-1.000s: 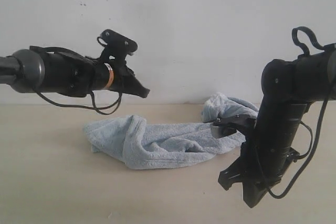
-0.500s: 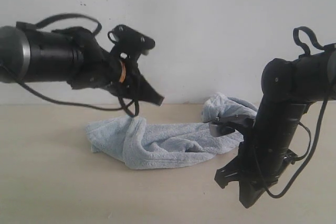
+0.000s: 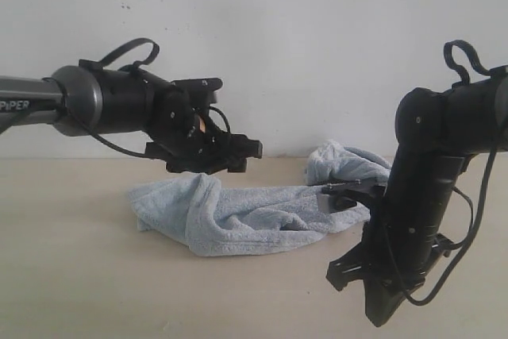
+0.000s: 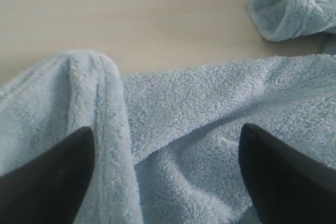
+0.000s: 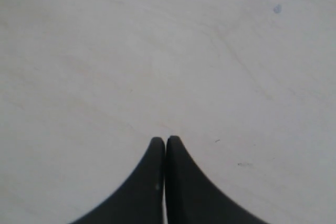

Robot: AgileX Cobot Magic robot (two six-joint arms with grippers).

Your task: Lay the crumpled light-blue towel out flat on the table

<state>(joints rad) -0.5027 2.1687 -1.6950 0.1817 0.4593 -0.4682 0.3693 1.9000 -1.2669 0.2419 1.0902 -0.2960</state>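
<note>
Towel (image 3: 238, 216) is seen crumpled in the middle of the table (image 3: 71, 275). One lump is folded over on its left part, and another bunch is heaped up at the back right.

A change is seen at the left gripper (image 3: 214, 158). A moment ago its jaws were pressed together and pointed off to the side. Now they are spread wide and turned down over the folded lump. In the left wrist view a dark finger (image 4: 47, 182) is seen at each side of the fluffy cloth, with the rounded fold edge between them. Nothing is pinched yet, so a grab at that fold is probably being made ready.

The right gripper (image 5: 166, 142) is pressed shut with nothing in it, and only bare table is seen under it.

Lots of bare table is left in front and at both sides, so the cloth can be pulled out there. Less room seems to be left at the back, by the wall (image 3: 317, 37).
</note>
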